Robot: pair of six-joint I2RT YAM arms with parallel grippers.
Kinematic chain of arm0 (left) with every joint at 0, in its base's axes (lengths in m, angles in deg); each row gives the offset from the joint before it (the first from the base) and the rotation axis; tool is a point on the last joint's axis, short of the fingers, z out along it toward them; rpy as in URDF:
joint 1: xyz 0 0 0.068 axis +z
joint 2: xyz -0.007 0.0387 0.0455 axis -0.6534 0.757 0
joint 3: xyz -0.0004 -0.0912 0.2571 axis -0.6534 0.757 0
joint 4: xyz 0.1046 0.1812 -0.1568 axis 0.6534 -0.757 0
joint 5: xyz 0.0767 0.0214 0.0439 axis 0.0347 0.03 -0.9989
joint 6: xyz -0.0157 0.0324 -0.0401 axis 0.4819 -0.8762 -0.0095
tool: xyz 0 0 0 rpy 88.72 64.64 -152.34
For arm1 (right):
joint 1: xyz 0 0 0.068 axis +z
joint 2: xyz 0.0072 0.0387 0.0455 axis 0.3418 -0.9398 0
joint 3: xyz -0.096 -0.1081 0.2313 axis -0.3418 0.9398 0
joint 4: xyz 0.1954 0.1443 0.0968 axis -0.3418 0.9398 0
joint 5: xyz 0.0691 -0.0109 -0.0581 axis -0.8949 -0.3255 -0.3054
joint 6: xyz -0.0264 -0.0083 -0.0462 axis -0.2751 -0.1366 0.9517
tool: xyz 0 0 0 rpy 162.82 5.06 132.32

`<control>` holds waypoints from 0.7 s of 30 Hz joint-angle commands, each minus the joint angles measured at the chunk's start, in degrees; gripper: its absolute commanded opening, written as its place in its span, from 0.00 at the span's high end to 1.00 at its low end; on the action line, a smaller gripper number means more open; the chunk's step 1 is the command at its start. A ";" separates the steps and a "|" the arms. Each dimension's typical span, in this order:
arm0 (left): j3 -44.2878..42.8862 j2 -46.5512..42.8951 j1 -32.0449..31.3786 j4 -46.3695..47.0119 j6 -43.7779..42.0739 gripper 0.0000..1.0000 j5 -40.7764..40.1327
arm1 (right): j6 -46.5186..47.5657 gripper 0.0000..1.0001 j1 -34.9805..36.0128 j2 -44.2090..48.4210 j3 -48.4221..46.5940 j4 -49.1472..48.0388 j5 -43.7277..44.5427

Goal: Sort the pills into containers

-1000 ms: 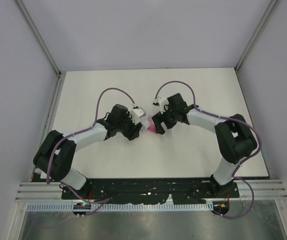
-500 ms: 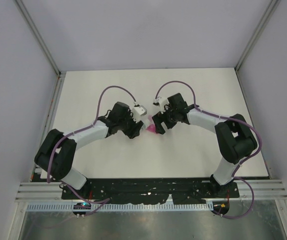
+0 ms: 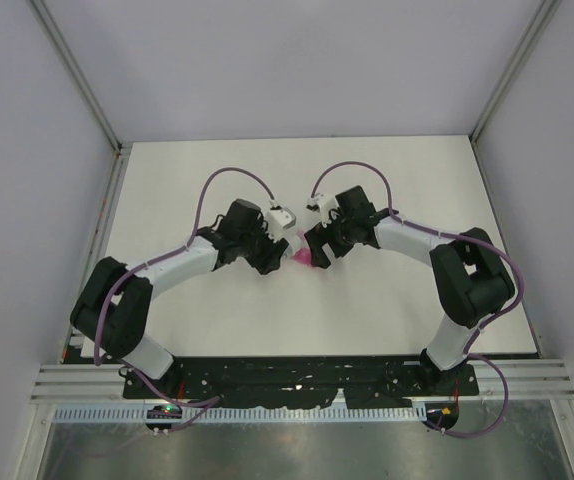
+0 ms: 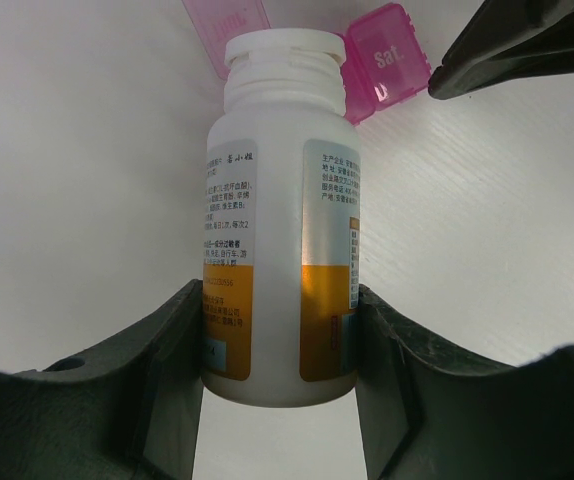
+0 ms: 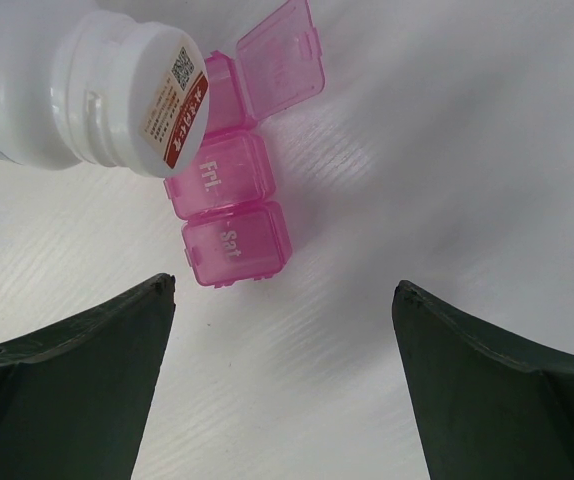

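- Centre of the top view: left end effector (image 3: 272, 258) and right end effector (image 3: 315, 252) almost tip to tip above the white worktop (image 3: 387, 180), with the pink pill box (image 3: 303, 261) between them.
- Left wrist view: left end effector (image 4: 277, 335) clamped on a white bottle (image 4: 277, 230), dark fingers (image 4: 172, 350) pressed against both sides of its orange-banded label, white cap (image 4: 283, 50) pointing to the upper edge of the frame.
- Same view, beyond the cap at upper centre: two pink pieces of the pill box (image 4: 387, 60), one marked "Sat.", and a dark tip of the other arm in the upper right corner.
- Right wrist view: right end effector (image 5: 282, 290) spread wide apart, nothing between its fingers (image 5: 77, 370).
- Pill box (image 5: 229, 215) flat on the worktop, left of centre in that frame: compartments marked "Fri." and "Sat" shut, the next one up with its lid (image 5: 282, 60) flipped open toward the upper centre.
- Bottle (image 5: 57, 85) slanting in from the upper left corner, stickered cap end overlapping the open compartment; touching or apart, impossible to tell.
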 commanded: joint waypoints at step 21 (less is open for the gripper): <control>-6.49 1.63 -0.41 -5.63 -1.65 1.00 -1.16 | -0.81 0.07 -0.59 0.01 -2.11 -0.13 -1.33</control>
